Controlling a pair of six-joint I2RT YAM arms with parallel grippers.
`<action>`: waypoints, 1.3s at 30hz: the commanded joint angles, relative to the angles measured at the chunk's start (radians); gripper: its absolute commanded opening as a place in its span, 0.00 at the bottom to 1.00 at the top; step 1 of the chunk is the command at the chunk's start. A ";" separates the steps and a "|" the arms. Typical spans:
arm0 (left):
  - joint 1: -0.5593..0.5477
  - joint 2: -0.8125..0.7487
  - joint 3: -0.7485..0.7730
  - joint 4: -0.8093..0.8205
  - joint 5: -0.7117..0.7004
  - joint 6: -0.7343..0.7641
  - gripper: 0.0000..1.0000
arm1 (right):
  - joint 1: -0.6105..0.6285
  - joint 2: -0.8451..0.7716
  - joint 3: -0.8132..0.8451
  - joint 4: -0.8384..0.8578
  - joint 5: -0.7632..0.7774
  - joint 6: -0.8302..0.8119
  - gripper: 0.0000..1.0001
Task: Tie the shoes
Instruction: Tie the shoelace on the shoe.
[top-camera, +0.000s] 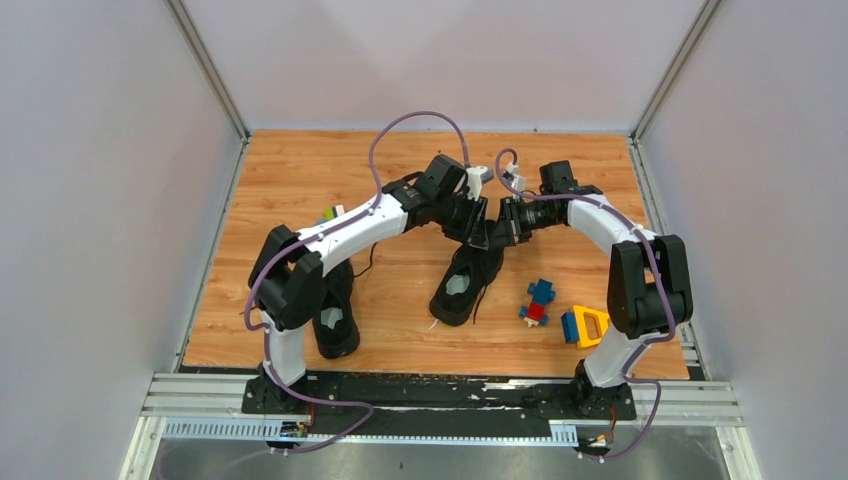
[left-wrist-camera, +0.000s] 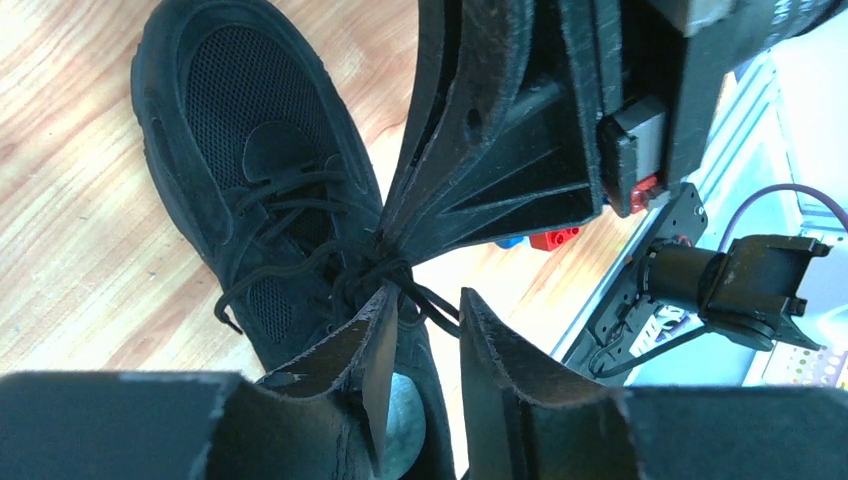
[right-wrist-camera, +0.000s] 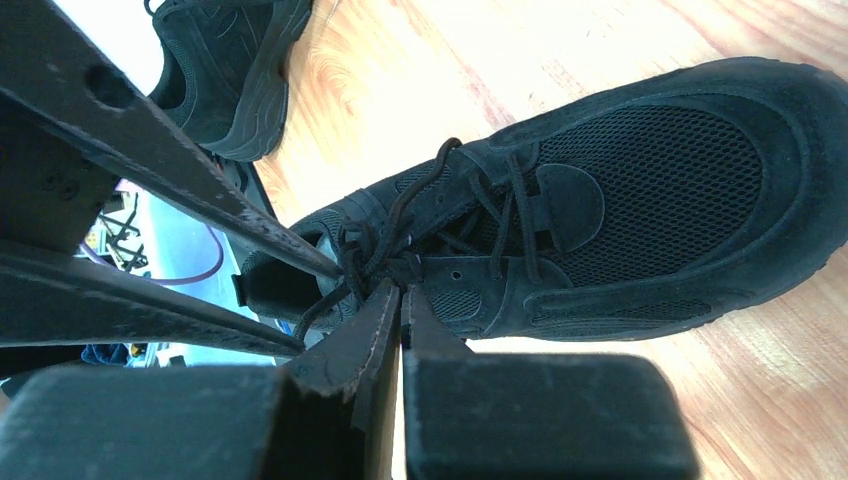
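Two shoes: black low-top sneakers on a wooden table. The centre shoe lies mid-table beneath both grippers. The other shoe sits at its 9 o'clock, partly under the left arm.
Centre shoe direction: seen from above, the long axis runs from 7 o'clock to 1 o'clock. The heel and pale insole are nearer the arm bases, and the toe points away under the grippers.
Other shoe direction: the long axis runs roughly 6 to 12 o'clock, heel nearest the bases. Its toe is hidden by the arm.
Laces: thin and black, gathered into a crossed tangle at the top of the centre shoe's lacing. One loose end trails onto the table at the shoe's 4 o'clock.
Right gripper: fingers pressed together, with the tips at the tangle. It appears to be pinching the laces there.
Left gripper: fingers spread with a clear gap between them. The tips are just beside the tangle and a strand crosses the gap unpinched.
Progress: no finished bow shows on the centre shoe. At most a first crossing looks formed, so the loops and tightening are likely left to do.
Other shoe's laces: mostly hidden, so whether they are tied cannot be told.
Nearby: toy blocks at the centre shoe's 3 o'clock, apart from it.
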 joint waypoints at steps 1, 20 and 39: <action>-0.010 0.022 0.034 0.012 0.002 -0.017 0.36 | 0.000 -0.017 0.041 0.017 0.007 0.017 0.00; 0.067 -0.106 -0.055 -0.036 -0.051 0.106 0.00 | -0.054 -0.116 -0.007 -0.011 0.012 -0.022 0.00; 0.155 -0.150 -0.249 -0.034 -0.187 0.339 0.00 | -0.068 -0.239 -0.147 -0.121 0.067 -0.160 0.00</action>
